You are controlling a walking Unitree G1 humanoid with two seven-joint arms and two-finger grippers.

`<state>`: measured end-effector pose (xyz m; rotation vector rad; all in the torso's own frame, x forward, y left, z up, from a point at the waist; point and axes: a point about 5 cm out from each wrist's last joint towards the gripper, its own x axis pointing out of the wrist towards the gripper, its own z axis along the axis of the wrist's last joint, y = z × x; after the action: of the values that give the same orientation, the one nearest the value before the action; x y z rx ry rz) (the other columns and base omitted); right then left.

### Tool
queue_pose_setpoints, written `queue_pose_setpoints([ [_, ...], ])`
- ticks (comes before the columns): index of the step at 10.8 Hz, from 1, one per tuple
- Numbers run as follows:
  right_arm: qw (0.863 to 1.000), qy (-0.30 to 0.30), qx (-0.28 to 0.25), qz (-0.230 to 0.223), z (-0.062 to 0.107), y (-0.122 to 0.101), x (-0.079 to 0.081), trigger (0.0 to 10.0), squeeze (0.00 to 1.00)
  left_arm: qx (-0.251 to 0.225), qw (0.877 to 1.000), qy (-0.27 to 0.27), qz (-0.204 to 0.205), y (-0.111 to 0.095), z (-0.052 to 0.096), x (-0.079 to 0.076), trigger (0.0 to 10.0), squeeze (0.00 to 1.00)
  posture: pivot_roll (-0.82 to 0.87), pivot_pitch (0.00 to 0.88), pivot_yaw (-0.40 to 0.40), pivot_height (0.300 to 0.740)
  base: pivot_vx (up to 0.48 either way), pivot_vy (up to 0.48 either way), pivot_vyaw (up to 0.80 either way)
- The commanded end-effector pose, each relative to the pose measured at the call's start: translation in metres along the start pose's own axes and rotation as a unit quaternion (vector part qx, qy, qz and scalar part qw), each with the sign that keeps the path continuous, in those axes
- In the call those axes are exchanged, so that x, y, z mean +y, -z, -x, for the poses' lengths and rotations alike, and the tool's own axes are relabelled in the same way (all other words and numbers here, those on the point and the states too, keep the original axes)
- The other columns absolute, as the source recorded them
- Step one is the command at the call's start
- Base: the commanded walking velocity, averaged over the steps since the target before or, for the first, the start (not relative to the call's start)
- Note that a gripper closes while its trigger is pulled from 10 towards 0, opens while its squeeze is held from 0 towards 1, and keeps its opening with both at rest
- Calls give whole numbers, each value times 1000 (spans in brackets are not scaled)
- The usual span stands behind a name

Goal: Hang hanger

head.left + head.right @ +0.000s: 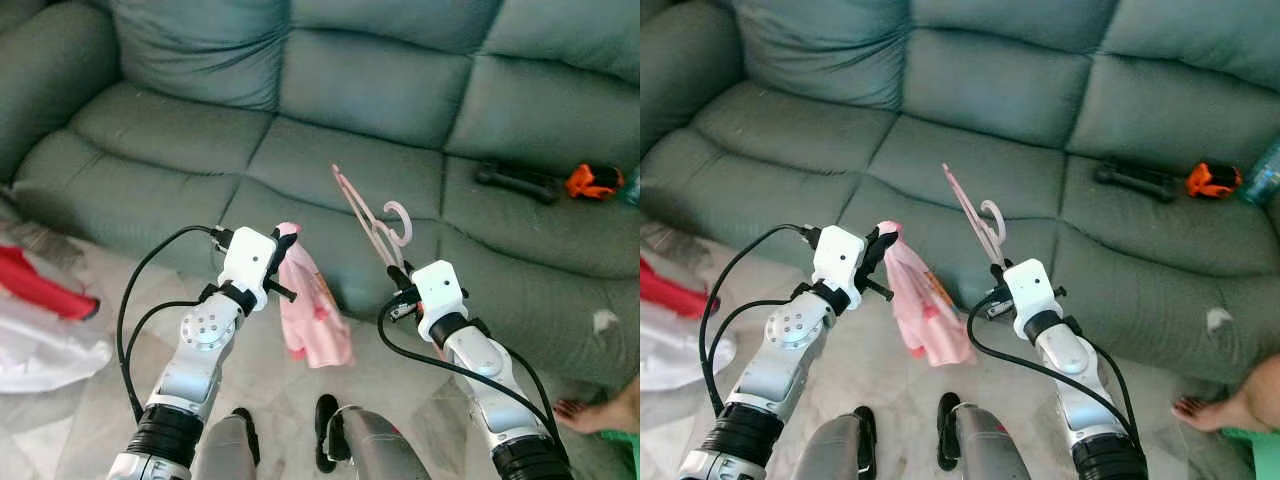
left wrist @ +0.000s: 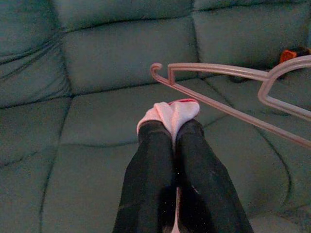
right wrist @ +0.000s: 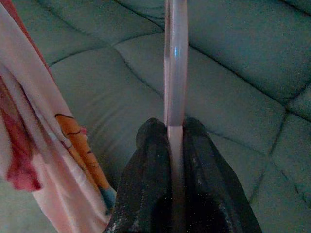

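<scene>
A pink plastic hanger (image 1: pixel 366 215) stands tilted up above the sofa's front edge, with my right gripper (image 1: pixel 398 272) shut on its lower end. In the right wrist view the hanger's bar (image 3: pixel 175 63) runs up from between the black fingers (image 3: pixel 146 184). A small pink garment (image 1: pixel 312 300) with a printed picture hangs from my left gripper (image 1: pixel 285 240), which is shut on its top fold (image 2: pixel 170 111). The garment hangs to the left of the hanger, a short gap apart. In the left wrist view the hanger (image 2: pixel 228 92) crosses beyond the garment.
A grey-green sofa (image 1: pixel 350 90) spans the view. On its right seat lie a black dumbbell (image 1: pixel 517 181) and an orange and black object (image 1: pixel 593 181). White and red bags (image 1: pixel 40 310) lie on the floor at left. A person's foot (image 1: pixel 590 408) rests at lower right.
</scene>
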<state>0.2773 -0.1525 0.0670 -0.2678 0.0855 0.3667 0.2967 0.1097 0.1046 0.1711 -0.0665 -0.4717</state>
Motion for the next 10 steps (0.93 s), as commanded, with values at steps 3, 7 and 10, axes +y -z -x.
queue_pose_setpoints([
  [3,1000,1,7,2,2,4,1,10000,0,1,1000,1,-7,-1,1,0,10000,0,-48,221,-54,740,0,0,0],
  [7,1000,4,4,1,1,3,2,10000,0,3,1000,4,-13,0,1,0,10000,0,-46,222,-51,740,-269,0,0],
  [10,1000,6,6,2,2,3,1,10000,0,4,1000,10,-16,0,0,-3,10000,0,-46,222,-51,740,-281,0,0],
])
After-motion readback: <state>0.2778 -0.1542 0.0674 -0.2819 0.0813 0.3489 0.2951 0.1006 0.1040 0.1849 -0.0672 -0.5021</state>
